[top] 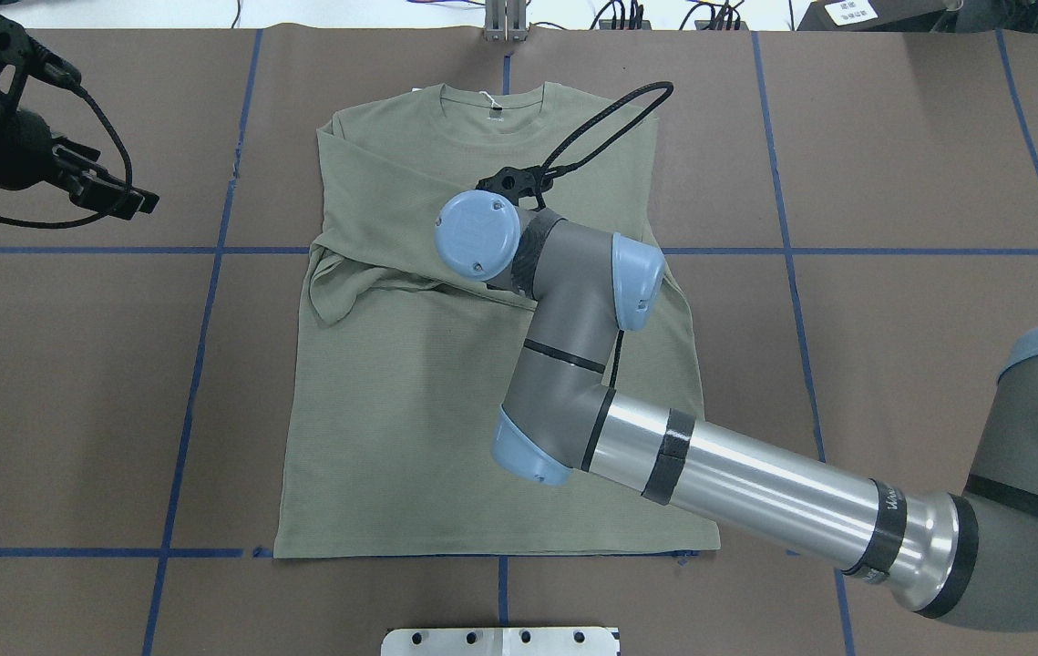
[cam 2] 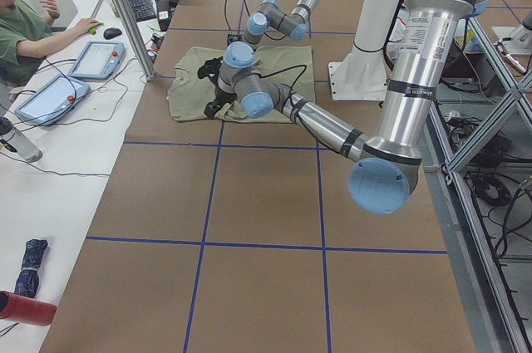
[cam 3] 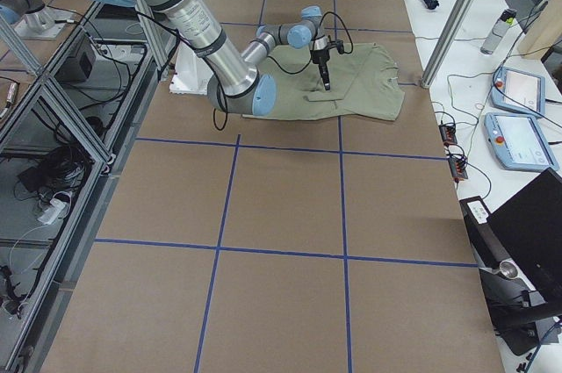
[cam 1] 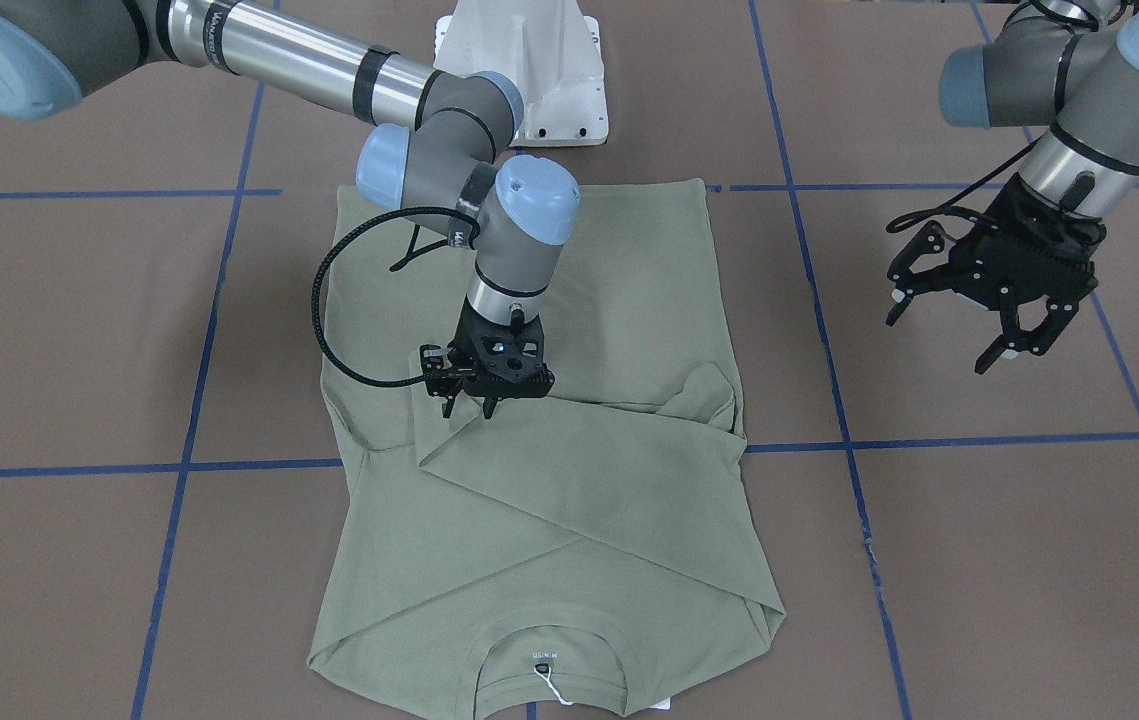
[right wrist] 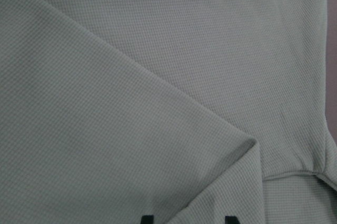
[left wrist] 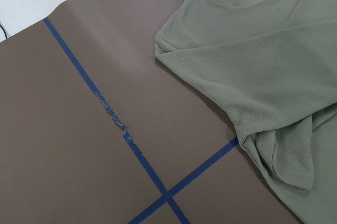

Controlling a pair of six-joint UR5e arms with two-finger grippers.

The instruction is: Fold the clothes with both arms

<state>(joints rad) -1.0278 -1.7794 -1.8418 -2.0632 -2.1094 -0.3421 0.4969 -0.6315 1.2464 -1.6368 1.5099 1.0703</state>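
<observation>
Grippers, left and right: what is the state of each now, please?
Left gripper: jaws open, holding nothing.
Right gripper: jaws open, over the sage-green knit shirt.

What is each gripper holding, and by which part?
Nothing: the left gripper hangs open beside the shirt; the right gripper stands open over the folded sleeve end.

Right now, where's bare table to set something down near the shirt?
Bare table at the robot's right of the shirt, near the collar. Also bare at its left, under the raised left gripper. Crowded: mid-shirt, where the right gripper hangs.
</observation>
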